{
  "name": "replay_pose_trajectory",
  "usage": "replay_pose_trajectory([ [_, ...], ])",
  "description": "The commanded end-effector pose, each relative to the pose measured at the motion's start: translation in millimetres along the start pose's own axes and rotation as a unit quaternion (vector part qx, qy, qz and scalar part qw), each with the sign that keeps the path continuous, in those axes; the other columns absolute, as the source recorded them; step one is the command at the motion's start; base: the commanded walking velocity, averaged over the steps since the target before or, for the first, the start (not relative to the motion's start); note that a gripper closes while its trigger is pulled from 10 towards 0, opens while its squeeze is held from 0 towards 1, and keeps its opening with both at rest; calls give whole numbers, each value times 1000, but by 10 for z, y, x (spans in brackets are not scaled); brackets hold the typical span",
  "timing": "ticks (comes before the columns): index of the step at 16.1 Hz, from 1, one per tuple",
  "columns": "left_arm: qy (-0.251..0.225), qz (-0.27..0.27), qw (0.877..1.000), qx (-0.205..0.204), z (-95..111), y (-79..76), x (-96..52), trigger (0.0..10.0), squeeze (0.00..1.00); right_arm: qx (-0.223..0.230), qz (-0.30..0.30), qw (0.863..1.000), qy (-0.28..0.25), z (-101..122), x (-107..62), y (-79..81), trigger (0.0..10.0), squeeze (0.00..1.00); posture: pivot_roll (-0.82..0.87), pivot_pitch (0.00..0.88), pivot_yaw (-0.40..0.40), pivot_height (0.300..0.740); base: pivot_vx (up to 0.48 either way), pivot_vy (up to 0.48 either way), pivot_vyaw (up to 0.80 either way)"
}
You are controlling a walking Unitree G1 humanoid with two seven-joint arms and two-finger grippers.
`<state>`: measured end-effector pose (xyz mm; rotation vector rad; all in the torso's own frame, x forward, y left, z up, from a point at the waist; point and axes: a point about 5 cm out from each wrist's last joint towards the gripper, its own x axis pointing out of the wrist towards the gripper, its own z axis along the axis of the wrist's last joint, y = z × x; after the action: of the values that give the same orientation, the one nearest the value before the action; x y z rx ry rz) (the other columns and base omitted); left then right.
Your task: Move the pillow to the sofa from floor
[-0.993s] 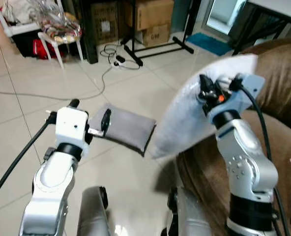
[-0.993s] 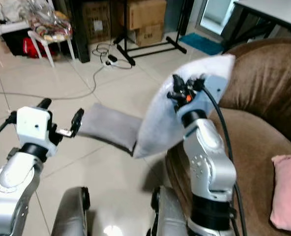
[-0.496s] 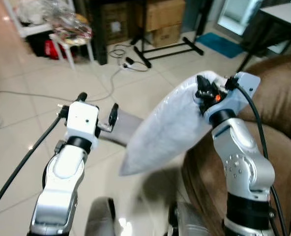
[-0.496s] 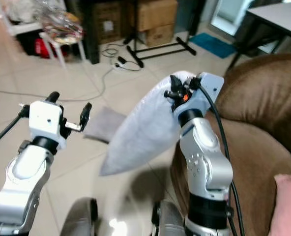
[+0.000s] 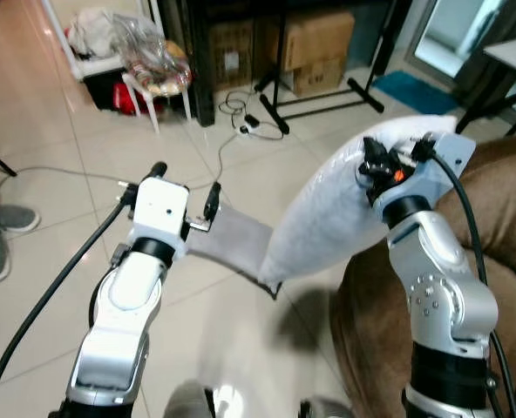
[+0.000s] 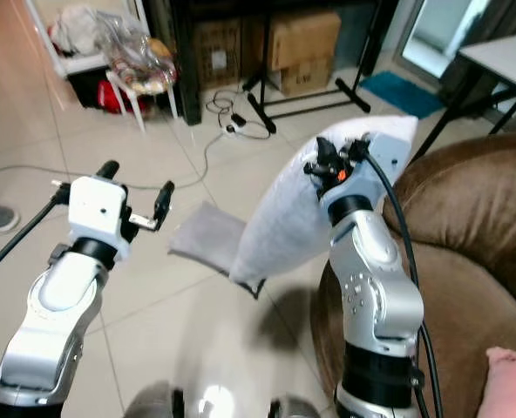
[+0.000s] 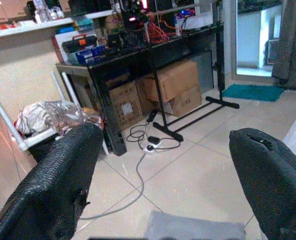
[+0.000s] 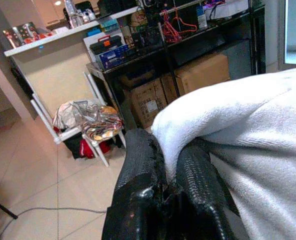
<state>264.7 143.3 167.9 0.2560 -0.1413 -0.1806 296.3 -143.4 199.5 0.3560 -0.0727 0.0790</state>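
The right gripper [image 8: 160,175] pinches a fold of the large white fabric pillow [image 5: 328,213], lifted beside the brown sofa [image 6: 467,252]. The left gripper [image 7: 163,170], fingers spread wide and empty, hovers above a flat grey cushion [image 5: 232,246] on the tiled floor [image 5: 57,252].

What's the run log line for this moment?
right gripper: shut on white pillow, lifted | left gripper: open, idle | grey pillow: on floor | sofa: beside

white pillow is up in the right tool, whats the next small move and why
Probably swing the right tool further right, over the brown sofa. It is pinched on the white pillow, which hangs over the floor tiles beside the sofa's arm, not above the seat.
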Motion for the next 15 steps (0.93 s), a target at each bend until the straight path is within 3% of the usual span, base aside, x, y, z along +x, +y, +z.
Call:
replay_pose_trajectory([
  [1, 0, -6, 1000, 3, -12, -19, 13, 10000, 0, -4, 2, 999, -32, 136, -28, 17, 10000, 0, -18, 0, -27, 740, 0, 0, 0],
  [4, -1, -9, 1000, 4, -21, -19, 38, 10000, 0, -3, -2, 999, -31, 121, -41, 3, 10000, 0, -23, 0, -21, 740, 0, 0, 0],
  [15, 1, -18, 1000, 1, -61, -63, 70, 10000, 0, -32, -37, 999, -12, 3, -224, -160, 10000, 0, -46, 0, -12, 740, 0, 0, -795],
])
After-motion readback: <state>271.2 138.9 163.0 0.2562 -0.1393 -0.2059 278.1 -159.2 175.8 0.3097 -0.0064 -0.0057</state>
